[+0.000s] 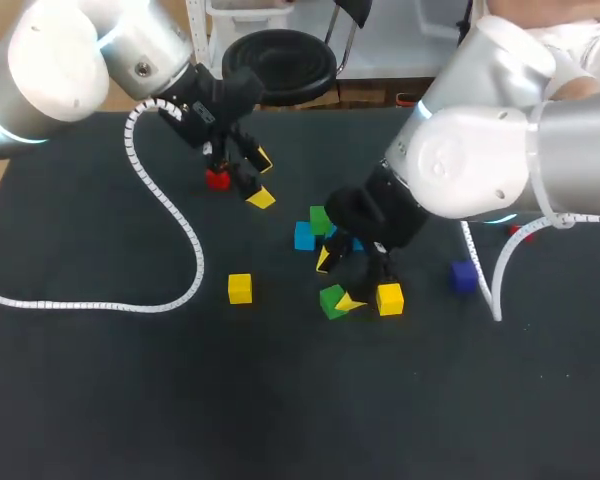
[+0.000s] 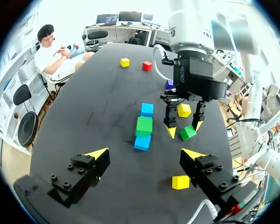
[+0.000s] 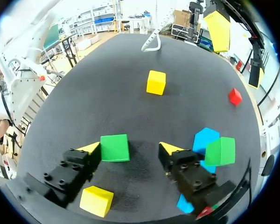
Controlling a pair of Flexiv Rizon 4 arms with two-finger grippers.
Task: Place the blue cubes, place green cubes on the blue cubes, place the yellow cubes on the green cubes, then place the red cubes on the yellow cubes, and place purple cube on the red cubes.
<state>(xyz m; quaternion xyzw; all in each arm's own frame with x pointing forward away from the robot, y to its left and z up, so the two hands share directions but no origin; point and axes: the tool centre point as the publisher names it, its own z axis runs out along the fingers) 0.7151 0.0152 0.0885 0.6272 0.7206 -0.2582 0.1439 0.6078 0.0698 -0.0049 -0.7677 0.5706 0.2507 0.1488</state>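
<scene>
Right up close, the right gripper point(image 3: 130, 149) has its two black, yellow-tipped fingers spread apart. A small green cube point(image 3: 115, 147) sits on the mat between them, hard by one fingertip and clear of the other, so nothing is clamped; a yellow cube point(image 3: 97, 200) lies just beside that same finger. From above, all this sits just right of the frame's centre on the black table point(image 1: 100, 400).

Over to the left gripper point(image 1: 262, 178), upper left of centre in the head view: fingers wide apart, nothing between them; a red cube point(image 1: 217, 179) rests on the table just beside it, on its left in the frame. Out ahead of its fingers a short row runs away from it: a near blue cube point(image 2: 142, 142), a second green cube point(image 2: 144, 125), then a far blue cube point(image 2: 147, 109), all touching; whether the green one rides on a blue one, I cannot tell.

A lone yellow cube point(image 1: 240, 288) lies left of centre, well apart from the rest; a purple cube point(image 1: 465, 276) sits alone at the right of the frame; a white ribbed cable point(image 1: 170, 210) loops across the left side.
</scene>
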